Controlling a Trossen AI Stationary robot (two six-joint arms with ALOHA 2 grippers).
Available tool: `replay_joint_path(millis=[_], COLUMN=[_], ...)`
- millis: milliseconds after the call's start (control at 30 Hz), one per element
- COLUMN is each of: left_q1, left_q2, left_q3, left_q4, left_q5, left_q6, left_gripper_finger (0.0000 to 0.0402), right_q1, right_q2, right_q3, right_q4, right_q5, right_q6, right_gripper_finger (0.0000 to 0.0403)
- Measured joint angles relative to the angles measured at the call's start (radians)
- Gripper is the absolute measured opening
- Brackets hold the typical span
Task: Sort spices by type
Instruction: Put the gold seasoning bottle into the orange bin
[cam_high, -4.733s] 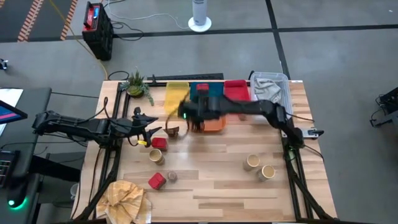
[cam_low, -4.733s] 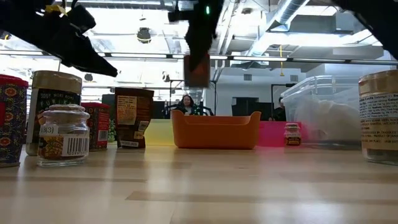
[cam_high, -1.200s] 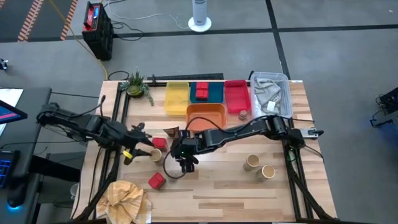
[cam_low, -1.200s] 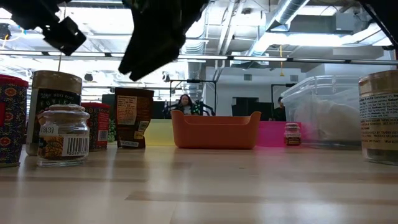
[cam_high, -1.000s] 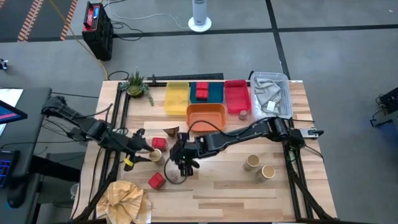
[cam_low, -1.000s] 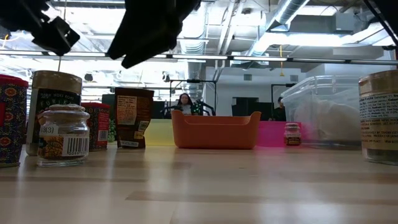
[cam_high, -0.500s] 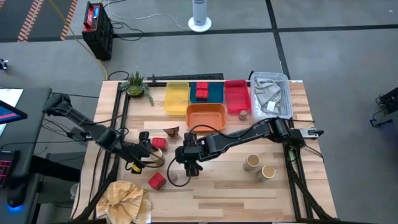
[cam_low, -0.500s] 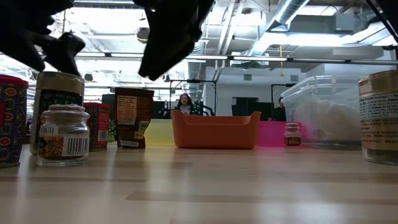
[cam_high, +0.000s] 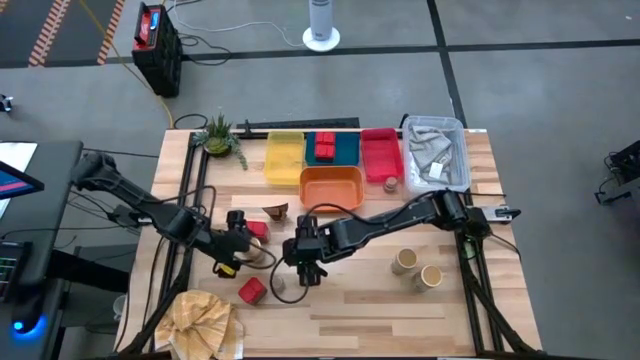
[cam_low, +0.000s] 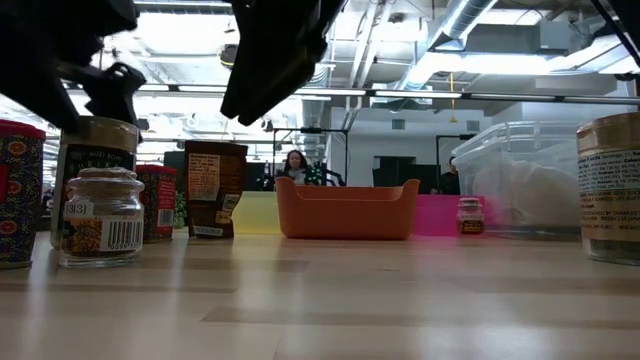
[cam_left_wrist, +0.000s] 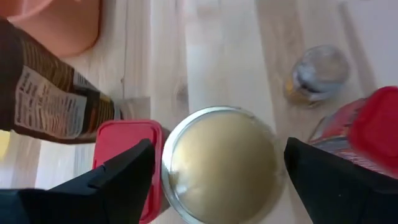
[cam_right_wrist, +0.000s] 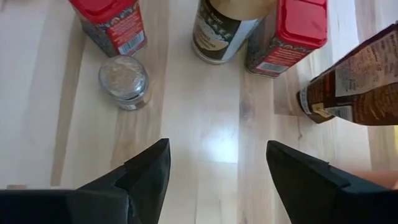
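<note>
High view: left claw (cam_high: 243, 242) over the round jar near the table's (cam_high: 350, 310) left side, right claw (cam_high: 308, 268) just beside and open above bare wood, a red tin (cam_high: 251, 290) and a small shaker (cam_high: 277, 286) nearer the front edge, two more tan jars (cam_high: 417, 268) close together at the right, two red tins (cam_high: 325, 146) in the blue tray (cam_high: 346, 147). Left wrist view: fingers (cam_left_wrist: 109, 177) spread wide on either side of the round jar's pale lid (cam_left_wrist: 221, 165), not gripping it, red tin (cam_left_wrist: 127, 158) touching one side of the jar. Right wrist view: fingers (cam_right_wrist: 140, 177) apart and empty, facing a glass shaker (cam_right_wrist: 125, 81), two red tins (cam_right_wrist: 287, 34), a round jar (cam_right_wrist: 225, 31) and a dark brown packet (cam_right_wrist: 352, 84) standing on the wood.
</note>
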Motion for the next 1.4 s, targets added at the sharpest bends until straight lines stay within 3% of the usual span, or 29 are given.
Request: replay_joint_path(millis=[233, 467, 733, 1000, 1167, 1233, 1400], left_q1=[0.016, 0.016, 0.034, 0.116, 0.222, 0.273, 0.418], left_q2=[0.049, 0.051, 0.053, 0.042, 0.042, 0.042, 0.052], left_q3=[0.000, 0.000, 0.053, 0.169, 0.169, 0.169, 0.169], left_q4=[0.032, 0.039, -0.001, 0.123, 0.150, 0.182, 0.318], left_q5=[0.019, 0.022, 0.051, 0.049, 0.046, 0.055, 0.184], left_q6=[0.035, 0.052, 0.050, 0.225, 0.318, 0.352, 0.412], left_gripper_finger=[0.0338, 0.0268, 0.0268, 0.0268, 0.0268, 0.0268, 0.0268], right_q1=[0.011, 0.018, 0.015, -0.014, -0.018, -0.013, -0.010], right_q2=[0.000, 0.000, -0.025, -0.042, -0.097, -0.168, -0.397], right_q3=[0.000, 0.000, 0.000, -0.014, -0.144, -0.229, -0.494], right_q4=[-0.007, -0.025, -0.162, -0.241, -0.194, -0.138, 0.091], right_q5=[0.000, 0.028, 0.087, 0.088, 0.087, 0.101, 0.157], right_q6=[0.035, 0.039, 0.070, 0.084, 0.115, 0.141, 0.168], right_gripper_finger=[0.0292, 0.0292, 0.0292, 0.0291, 0.0290, 0.0290, 0.0290])
